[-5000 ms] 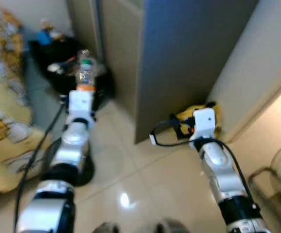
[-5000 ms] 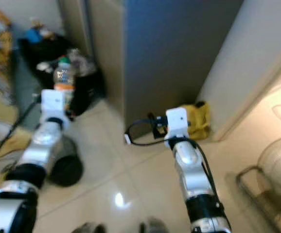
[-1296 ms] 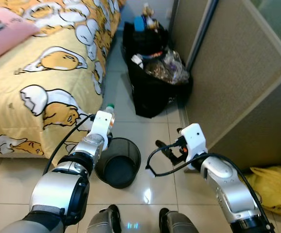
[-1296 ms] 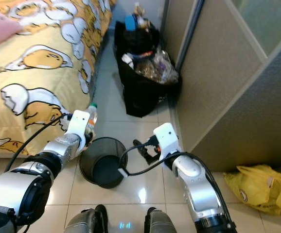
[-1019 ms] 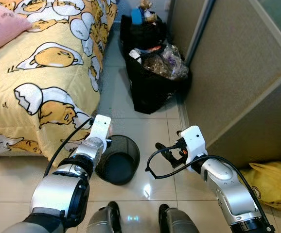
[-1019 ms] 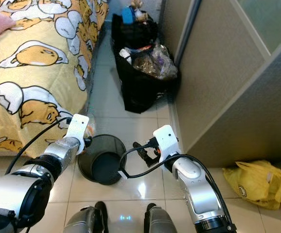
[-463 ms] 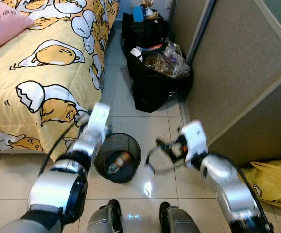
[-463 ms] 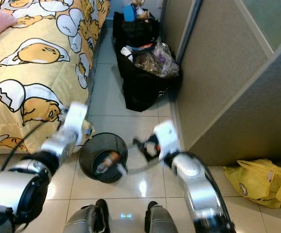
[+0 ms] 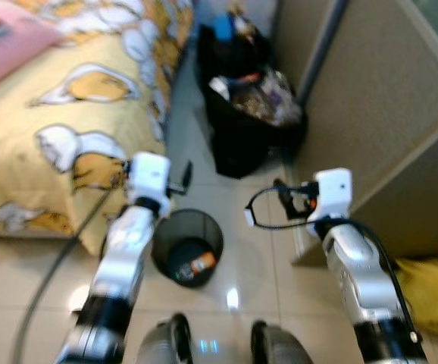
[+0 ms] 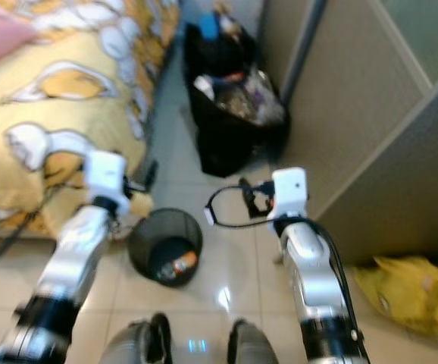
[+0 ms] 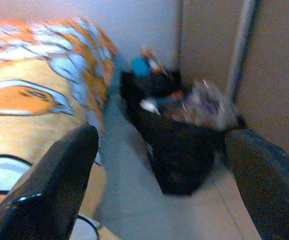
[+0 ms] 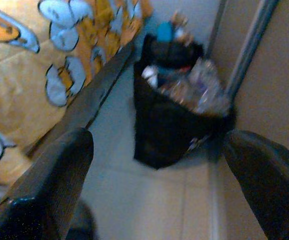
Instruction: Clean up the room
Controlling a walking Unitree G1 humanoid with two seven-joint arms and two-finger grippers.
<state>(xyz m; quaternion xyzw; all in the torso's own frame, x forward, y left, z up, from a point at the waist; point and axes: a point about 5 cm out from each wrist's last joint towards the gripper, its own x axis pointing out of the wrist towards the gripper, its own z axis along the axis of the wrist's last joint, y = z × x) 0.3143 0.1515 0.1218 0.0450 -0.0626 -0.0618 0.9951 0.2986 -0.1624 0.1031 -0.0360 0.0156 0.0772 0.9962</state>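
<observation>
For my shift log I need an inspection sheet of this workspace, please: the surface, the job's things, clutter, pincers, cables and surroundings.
Surface: pale tiled floor, glossy, with a light reflection.
Job's things: bottle lying inside the black mesh bin.
Clutter: full black trash bag with a second black bag behind it; yellow bag on the floor by the partition.
Pincers: left pincer open, above the bin's far rim; right pincer open, holding nothing.
Cables: black cable loop at the right wrist; another cable trails along the left arm.
Surroundings: bed with yellow cartoon blanket on the robot's left, beige partition on its right.
</observation>
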